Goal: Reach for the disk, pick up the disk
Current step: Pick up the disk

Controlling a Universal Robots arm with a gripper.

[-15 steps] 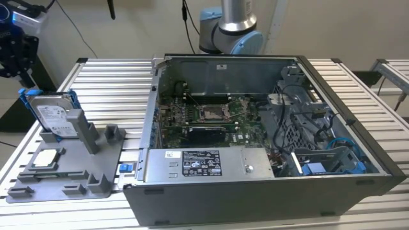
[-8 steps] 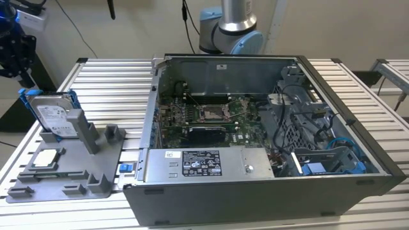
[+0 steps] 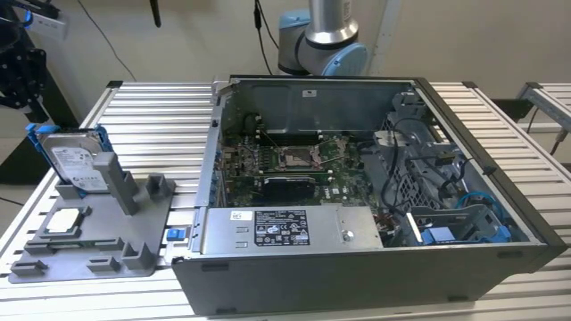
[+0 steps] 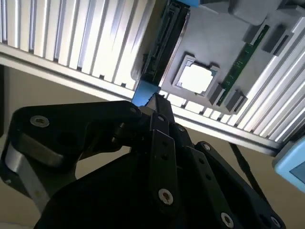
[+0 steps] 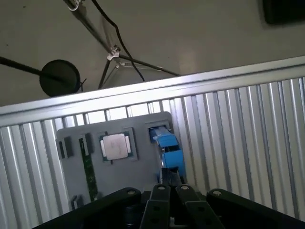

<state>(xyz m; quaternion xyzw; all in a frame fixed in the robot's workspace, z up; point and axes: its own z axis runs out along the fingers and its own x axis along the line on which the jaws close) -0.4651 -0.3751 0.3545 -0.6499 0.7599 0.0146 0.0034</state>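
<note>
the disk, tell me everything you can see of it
The disk is a flat silver metal hard drive with a white printed label, edged by a bright blue plastic frame. It stands on edge, leaning slightly, in a slot of the grey fixture tray on the slatted aluminium table, at the exterior view's left, apart from the open computer case. A grey post of the tray stands right in front of it. As far as shows, it touches the tray alone.

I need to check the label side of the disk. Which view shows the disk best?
The exterior view: the disk stands upright in the gray holder, its labelled face showing. Both wrist views catch it edge-on: the first wrist view shows its blue frame, the second wrist view its dark edge.
</note>
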